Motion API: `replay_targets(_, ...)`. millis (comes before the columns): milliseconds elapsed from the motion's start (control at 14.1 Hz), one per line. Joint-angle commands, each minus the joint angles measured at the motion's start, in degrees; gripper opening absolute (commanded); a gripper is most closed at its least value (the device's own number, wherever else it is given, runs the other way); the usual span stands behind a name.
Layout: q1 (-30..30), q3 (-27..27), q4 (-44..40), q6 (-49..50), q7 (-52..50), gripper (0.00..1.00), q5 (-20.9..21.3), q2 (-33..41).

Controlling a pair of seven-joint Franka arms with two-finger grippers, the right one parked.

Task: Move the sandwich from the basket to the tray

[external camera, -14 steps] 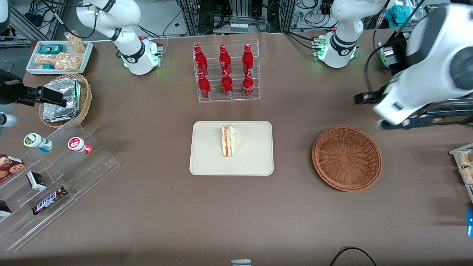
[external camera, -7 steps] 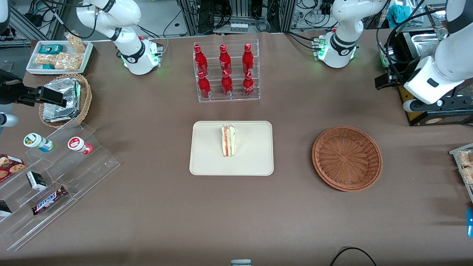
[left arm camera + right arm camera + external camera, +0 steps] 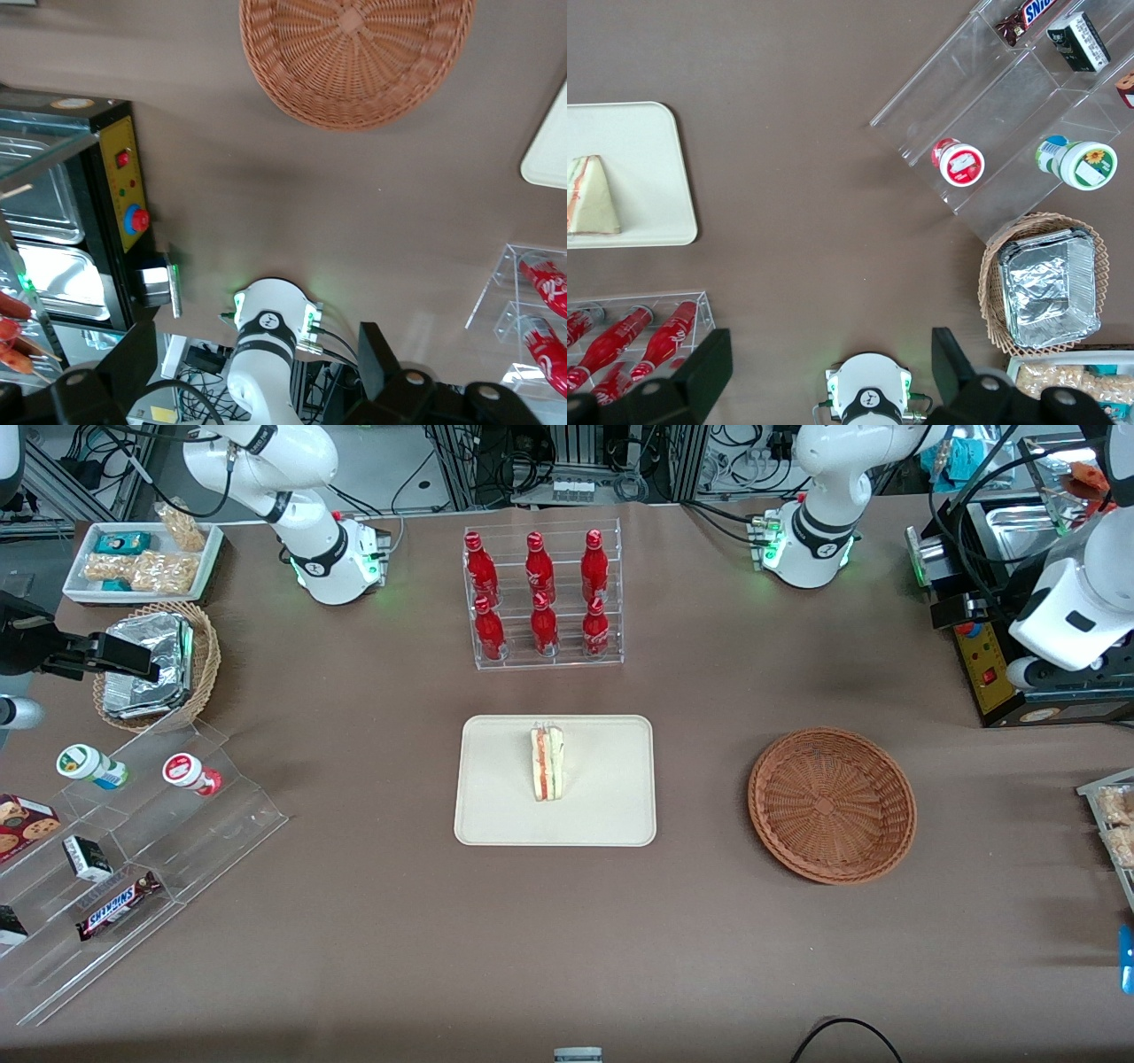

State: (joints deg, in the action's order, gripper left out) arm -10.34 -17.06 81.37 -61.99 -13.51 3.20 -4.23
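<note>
The sandwich (image 3: 547, 763) stands on its edge near the middle of the cream tray (image 3: 496, 815), with its red and green layers showing. The right wrist view also shows the sandwich (image 3: 592, 197) on the tray (image 3: 651, 168). The reddish-brown basket (image 3: 831, 804) is empty and sits beside the tray toward the working arm's end. My left gripper (image 3: 952, 607) hangs high over the table's edge at the working arm's end, farther from the front camera than the basket. In the left wrist view the gripper (image 3: 255, 347) is open and empty, and the basket (image 3: 354, 53) lies well clear of it.
A clear rack of red bottles (image 3: 542, 598) stands farther back than the tray. A black control box (image 3: 992, 673) with metal pans sits under my gripper. A tan basket of foil packets (image 3: 151, 664), a snack tray (image 3: 142, 558) and a clear stepped shelf (image 3: 133, 841) lie toward the parked arm's end.
My left arm has risen a little and shifted slightly, over the black box. The sandwich, tray and basket have not moved.
</note>
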Motion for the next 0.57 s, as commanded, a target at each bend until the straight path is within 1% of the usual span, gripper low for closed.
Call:
replay_targets(0,8.9,8.68,1.96,-1.02,0.51,1.0,-3.72,3.17)
replay_targets(71,10.58,8.97,1.69,-1.03,-0.02,1.0,-3.55,2.82)
replay_targets(141,10.86,8.97,0.99,-0.94,0.07,1.0,-3.38,2.3)
replay_targets(283,10.69,8.88,-1.72,-0.33,-0.02,1.0,-3.98,0.63)
replay_targets(495,10.43,8.97,-1.91,-0.68,0.15,1.0,-4.34,0.27)
